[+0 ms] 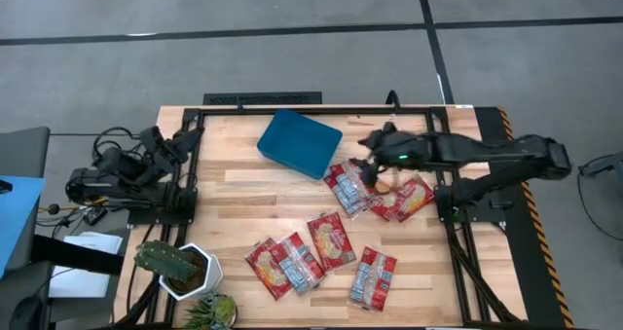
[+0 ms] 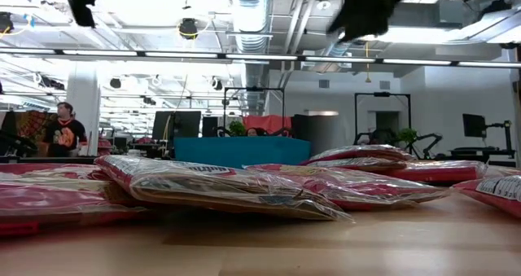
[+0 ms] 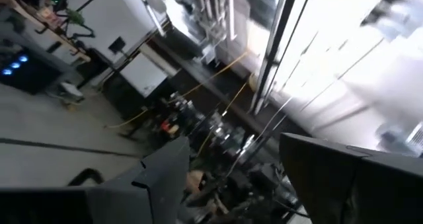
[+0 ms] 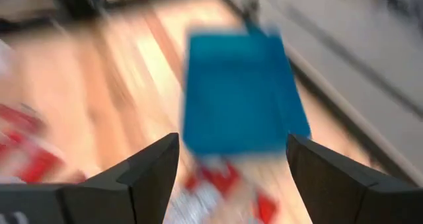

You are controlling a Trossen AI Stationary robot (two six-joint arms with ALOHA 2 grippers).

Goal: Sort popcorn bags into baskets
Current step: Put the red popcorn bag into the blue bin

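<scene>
Above the red flat popcorn packets, print unreadable, beside the teal plastic bin, the right gripper gapes empty; left gripper's state unclear.

1. The table is pale wood planks, smooth.
2. The popcorn bags are glossy, crinkled plastic film.
3. The teal basket looks like matt plastic, though blurred in the right wrist view.

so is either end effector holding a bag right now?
No. The right end effector is open and empty above the popcorn bags, facing the teal bin. The left end effector is open, parked off-table.
</scene>
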